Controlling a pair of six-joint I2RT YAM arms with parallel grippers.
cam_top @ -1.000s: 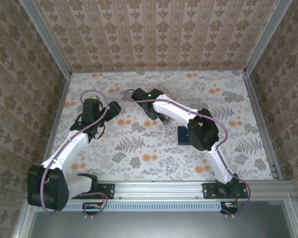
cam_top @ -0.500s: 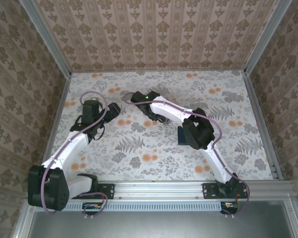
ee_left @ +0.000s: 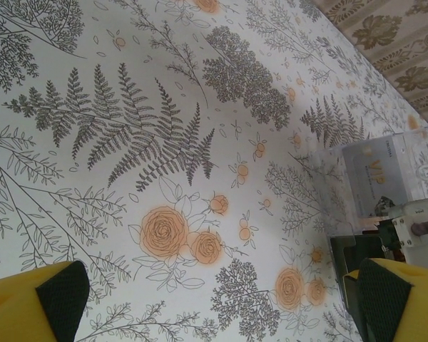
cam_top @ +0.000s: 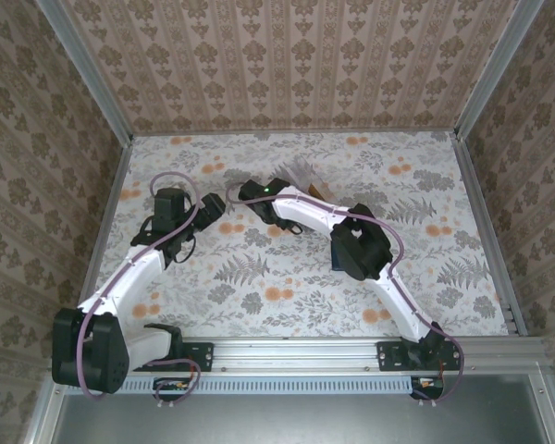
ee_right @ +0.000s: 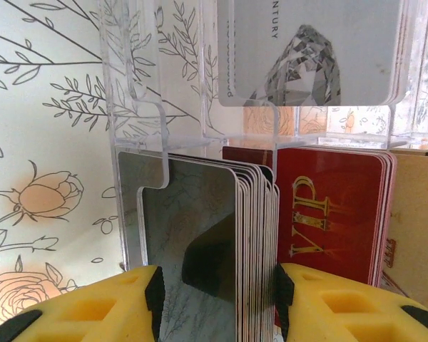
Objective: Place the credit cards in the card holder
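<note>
While stretched far across the table (ee_left: pixel 128 142) to the clear box (ee_right: pixel 132 107), straddles the dark grey cards (ee_right: pixel 192 242) standing in it beside red cards (ee_right: pixel 335 214) with right gripper (ee_right: pixel 214 303) part-spread, grip impossible to tell, hangs left gripper (ee_left: pixel 221 306) wide open above the tabletop, and hides part of a dark blue thing under the right elbow.

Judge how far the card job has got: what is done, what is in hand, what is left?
Done: the dark grey cards, red cards and others stand in the clear card holder. In hand: the right claw straddles the dark grey stack; a firm grip is unclear. The left claw hangs open. Left: let go of the dark grey stack and back the right claw away.
</note>
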